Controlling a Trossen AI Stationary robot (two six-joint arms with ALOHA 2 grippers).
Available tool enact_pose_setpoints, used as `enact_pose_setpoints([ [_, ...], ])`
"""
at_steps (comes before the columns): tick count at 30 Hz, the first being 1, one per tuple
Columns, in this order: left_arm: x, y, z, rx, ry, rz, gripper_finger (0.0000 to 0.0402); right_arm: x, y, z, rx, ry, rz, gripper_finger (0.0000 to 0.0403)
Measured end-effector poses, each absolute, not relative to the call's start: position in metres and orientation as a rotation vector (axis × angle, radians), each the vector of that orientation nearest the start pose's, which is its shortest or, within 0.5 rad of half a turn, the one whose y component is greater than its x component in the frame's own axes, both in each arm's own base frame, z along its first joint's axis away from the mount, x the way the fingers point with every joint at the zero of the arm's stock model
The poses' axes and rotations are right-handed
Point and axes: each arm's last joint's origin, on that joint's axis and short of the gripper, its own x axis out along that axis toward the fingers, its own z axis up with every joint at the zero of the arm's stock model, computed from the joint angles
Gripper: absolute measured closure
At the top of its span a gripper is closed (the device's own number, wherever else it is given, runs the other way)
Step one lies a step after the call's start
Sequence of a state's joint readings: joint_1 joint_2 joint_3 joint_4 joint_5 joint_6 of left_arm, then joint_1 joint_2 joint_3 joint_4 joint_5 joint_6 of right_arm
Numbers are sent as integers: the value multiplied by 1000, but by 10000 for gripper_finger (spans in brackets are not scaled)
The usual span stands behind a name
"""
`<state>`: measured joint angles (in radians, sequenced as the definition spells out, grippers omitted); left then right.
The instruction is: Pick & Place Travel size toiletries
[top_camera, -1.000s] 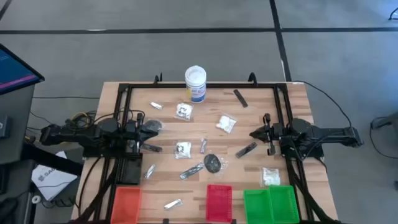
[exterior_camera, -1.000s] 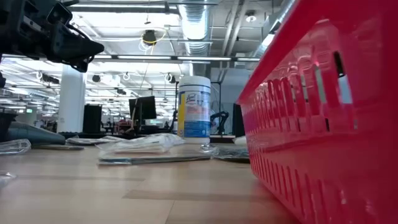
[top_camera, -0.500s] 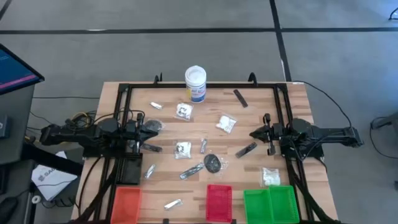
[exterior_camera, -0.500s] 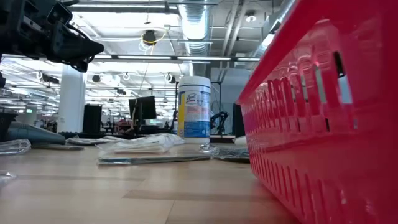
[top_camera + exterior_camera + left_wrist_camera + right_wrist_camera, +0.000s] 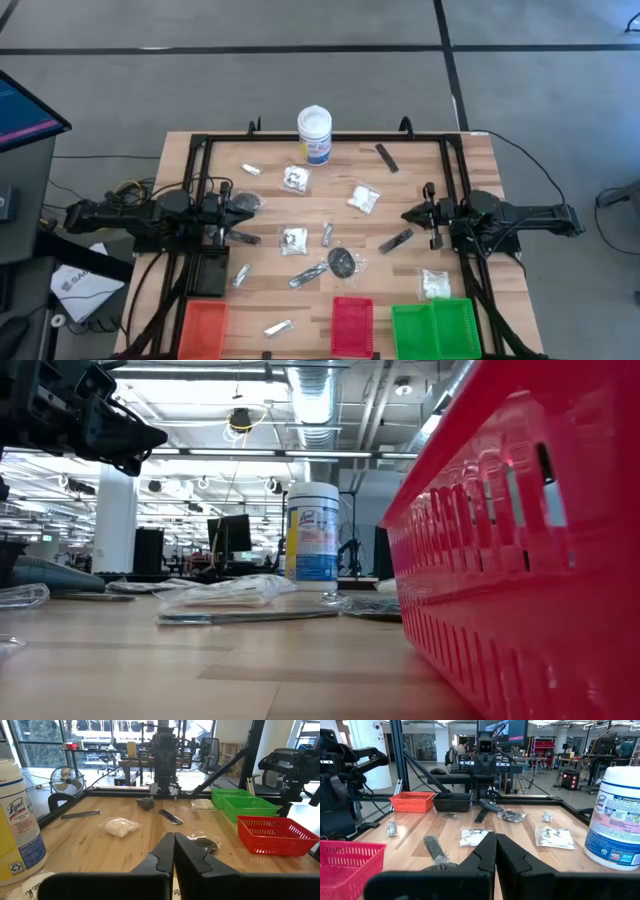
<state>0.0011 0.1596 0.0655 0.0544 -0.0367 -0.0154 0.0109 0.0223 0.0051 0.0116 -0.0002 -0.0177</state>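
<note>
The toiletries lie scattered on the wooden table. In the high view I see clear packets with white contents (image 5: 294,178) (image 5: 364,198) (image 5: 294,240) (image 5: 435,283), slim black sticks (image 5: 386,157) (image 5: 396,240), silvery sachets (image 5: 251,170) (image 5: 278,326) and a dark disc (image 5: 343,262). My left gripper (image 5: 247,205) is shut and hovers near the table's left side, raised above the wood in the low view (image 5: 130,440). My right gripper (image 5: 408,215) is shut near the right side, just to the right of the black stick. Each wrist view shows its own fingertips closed, left (image 5: 173,850) and right (image 5: 495,851).
A white tub with a blue label (image 5: 314,134) stands at the far edge. Orange (image 5: 204,328), red (image 5: 352,325) and green (image 5: 436,328) trays line the near edge. A black frame (image 5: 330,138) borders the table. The red tray's wall (image 5: 520,560) fills the right of the low view.
</note>
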Motion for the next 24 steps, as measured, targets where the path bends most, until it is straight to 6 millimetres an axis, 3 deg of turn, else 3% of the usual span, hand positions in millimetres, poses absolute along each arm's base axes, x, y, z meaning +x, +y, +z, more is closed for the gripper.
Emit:
enact_pose_setpoints([
  [9,106,1,178,-14,39,38,399,99,1,165,-18,5,11,403],
  [15,106,1,182,231,4,38,399,99,1,165,-18,5,10,403],
  [24,106,1,183,252,-7,40,399,98,-8,171,-14,-60,-183,403],
])
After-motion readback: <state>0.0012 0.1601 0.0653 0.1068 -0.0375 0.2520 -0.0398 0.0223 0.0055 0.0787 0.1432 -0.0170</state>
